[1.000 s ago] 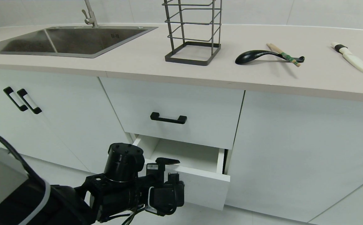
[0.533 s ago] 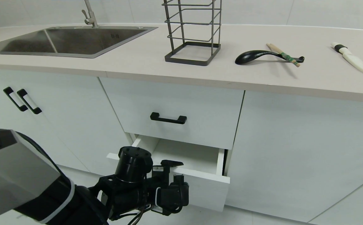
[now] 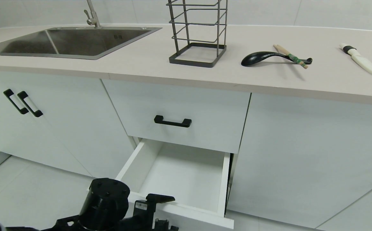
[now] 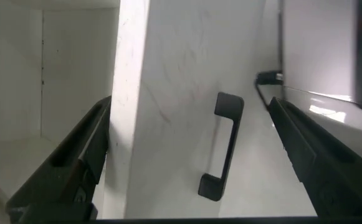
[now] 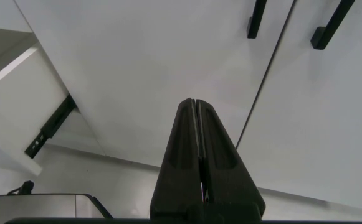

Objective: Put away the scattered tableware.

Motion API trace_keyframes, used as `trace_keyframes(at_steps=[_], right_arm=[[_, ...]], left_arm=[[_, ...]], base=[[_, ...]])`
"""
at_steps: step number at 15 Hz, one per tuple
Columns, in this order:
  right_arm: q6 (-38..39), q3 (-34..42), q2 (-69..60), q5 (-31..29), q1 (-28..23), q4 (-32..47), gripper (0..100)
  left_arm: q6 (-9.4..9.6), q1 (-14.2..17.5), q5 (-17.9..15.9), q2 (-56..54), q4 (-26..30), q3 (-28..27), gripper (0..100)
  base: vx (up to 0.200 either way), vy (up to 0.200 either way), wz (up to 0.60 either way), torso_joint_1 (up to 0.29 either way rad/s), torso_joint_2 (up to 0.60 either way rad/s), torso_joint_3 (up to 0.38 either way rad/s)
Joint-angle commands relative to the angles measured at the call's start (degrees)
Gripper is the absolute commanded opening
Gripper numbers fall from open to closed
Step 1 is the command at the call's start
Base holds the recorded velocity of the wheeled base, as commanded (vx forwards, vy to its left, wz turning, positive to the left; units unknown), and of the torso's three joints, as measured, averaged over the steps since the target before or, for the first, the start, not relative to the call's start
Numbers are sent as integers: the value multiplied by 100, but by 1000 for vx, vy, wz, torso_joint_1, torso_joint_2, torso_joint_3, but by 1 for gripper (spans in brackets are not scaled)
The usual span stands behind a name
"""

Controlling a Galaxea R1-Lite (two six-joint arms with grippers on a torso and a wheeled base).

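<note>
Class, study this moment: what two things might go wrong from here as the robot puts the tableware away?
The left gripper straddles the drawer front with open fingers, so it may slip off. The chopsticks lie across the handle of the black spoon, so lifting one may drag the other.

Before me the counter (image 3: 141, 65) holds sink (image 3: 128, 40) left, rack (image 3: 189, 61) middle, ladle (image 3: 253, 58) crossing chopsticks (image 3: 285, 52), knife (image 3: 363, 62) far right; the open drawer (image 3: 223, 183) sits below.

We see wide room inside the open drawer (image 3: 182, 179). The shut drawer (image 3: 186, 106) hangs over its back part, maybe making it tight there.
</note>
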Motion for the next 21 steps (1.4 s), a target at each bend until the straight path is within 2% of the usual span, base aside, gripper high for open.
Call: trace_keyframes(at_steps=[1, 5, 7, 10, 12, 13, 14, 15, 16, 17, 18, 19, 20, 21], right_arm=[[-1, 0, 7, 0, 1, 2, 0], [-1, 0, 7, 0, 1, 2, 0], [-1, 0, 7, 0, 1, 2, 0], [-1, 0, 7, 0, 1, 2, 0], [-1, 0, 7, 0, 1, -7, 0], [-1, 0, 7, 0, 1, 2, 0], [-1, 0, 7, 0, 1, 2, 0], [-1, 0, 7, 0, 1, 2, 0], [-1, 0, 7, 0, 1, 2, 0], [-1, 0, 7, 0, 1, 2, 0], [-1, 0, 7, 0, 1, -7, 0], [-1, 0, 7, 0, 1, 2, 0], [-1, 0, 7, -9, 1, 2, 0], [-1, 0, 7, 0, 1, 2, 0]], left_arm=[[0, -132, -15, -304, -38, 181, 100], [-9, -264, -23, -409, -47, 172, 100], [-18, -440, -67, -734, -38, 146, 100], [-18, -888, -58, -1376, 217, 23, 100], [-53, -923, -32, -1763, 375, -65, 100], [-510, -915, 56, -2035, 375, -197, 100], [-510, -915, 56, -2035, 375, -197, 100], [-1564, -906, 680, -2316, 305, -584, 100], [-2716, -888, 1357, -2536, 252, -1094, 100], [-3331, -809, 1594, -2607, 261, -1366, 100], [-4263, -370, 1638, -2712, 349, -1770, 100], [-4447, -132, 1550, -2765, 410, -1814, 100], [-5027, 790, 987, -2853, 586, -1683, 100], [-5317, 1353, 548, -2888, 595, -1498, 100]], base=[[0, 0, 0, 0, 0, 0], [0, 0, 0, 0, 0, 0], [0, 0, 0, 0, 0, 0], [0, 0, 0, 0, 0, 0], [0, 0, 0, 0, 0, 0], [0, 0, 0, 0, 0, 0], [0, 0, 0, 0, 0, 0], [0, 0, 0, 0, 0, 0], [0, 0, 0, 0, 0, 0], [0, 0, 0, 0, 0, 0], [0, 0, 0, 0, 0, 0], [0, 0, 0, 0, 0, 0], [0, 0, 0, 0, 0, 0], [0, 0, 0, 0, 0, 0]])
